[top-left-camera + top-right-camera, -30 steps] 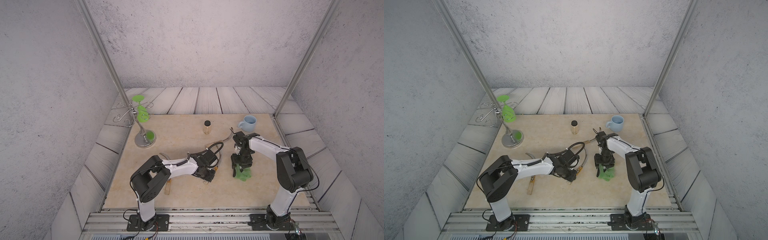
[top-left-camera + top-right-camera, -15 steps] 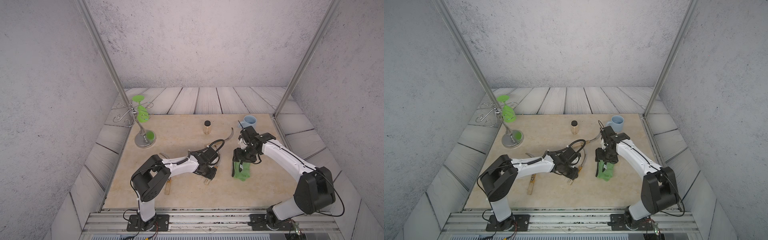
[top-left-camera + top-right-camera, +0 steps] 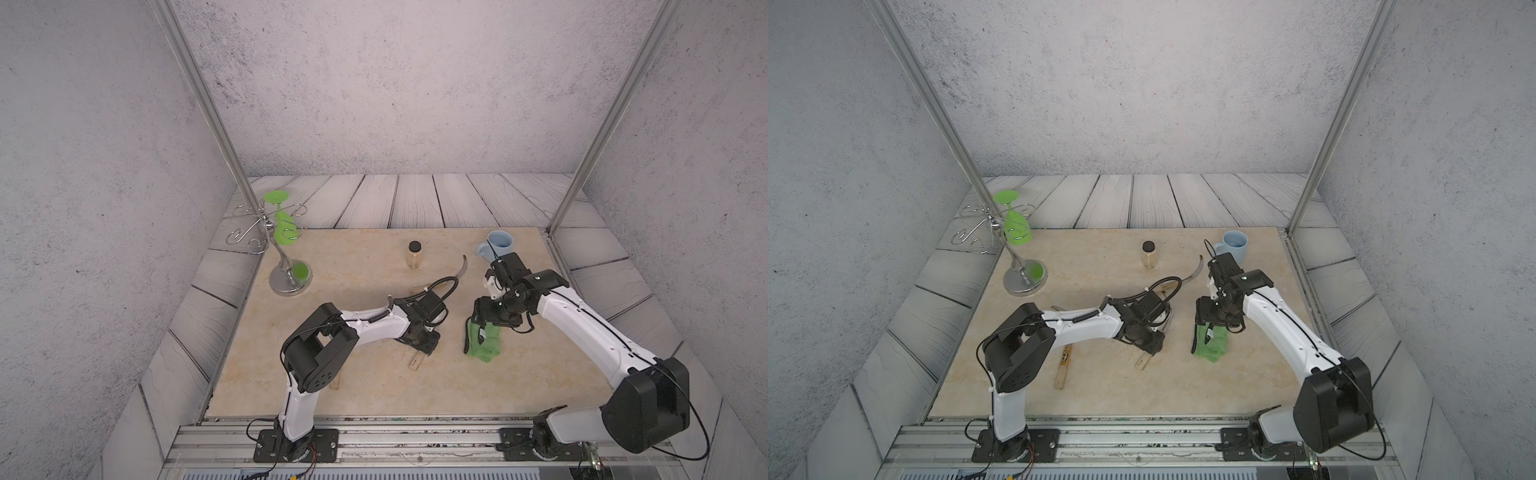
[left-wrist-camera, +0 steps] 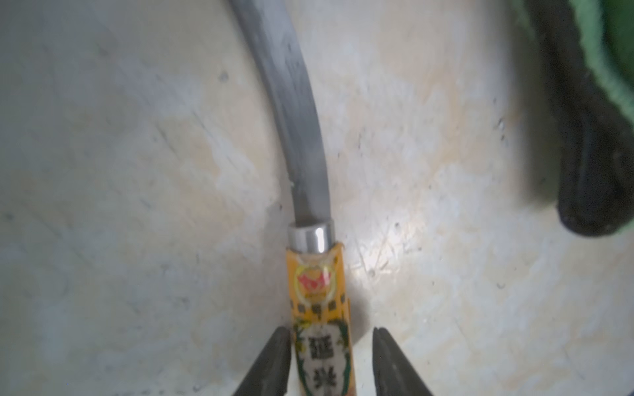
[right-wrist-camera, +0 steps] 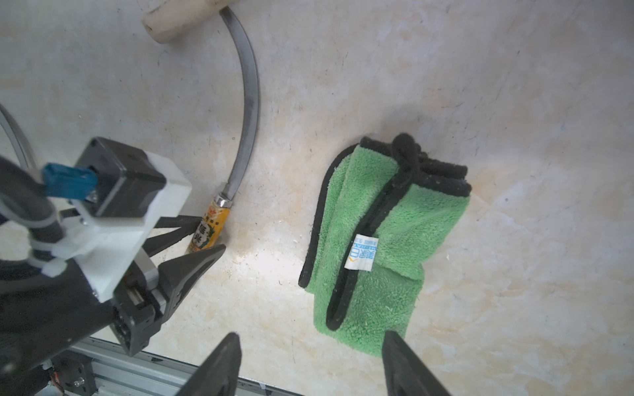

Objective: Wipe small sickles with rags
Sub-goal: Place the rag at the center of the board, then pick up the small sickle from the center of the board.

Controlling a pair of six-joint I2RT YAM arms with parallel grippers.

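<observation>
Loosely, left jaws straddle labelled sickle (image 4: 312, 205)

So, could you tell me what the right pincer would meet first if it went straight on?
Probably the green rag, lying folded on the table just ahead of the open right pincer; depth is hard to judge.

Both top views look steeply down from high at the front over the whole table (image 3: 353, 257). The wrist cameras face the tabletop closely, sharing the labelled sickle (image 4: 302, 137).
</observation>
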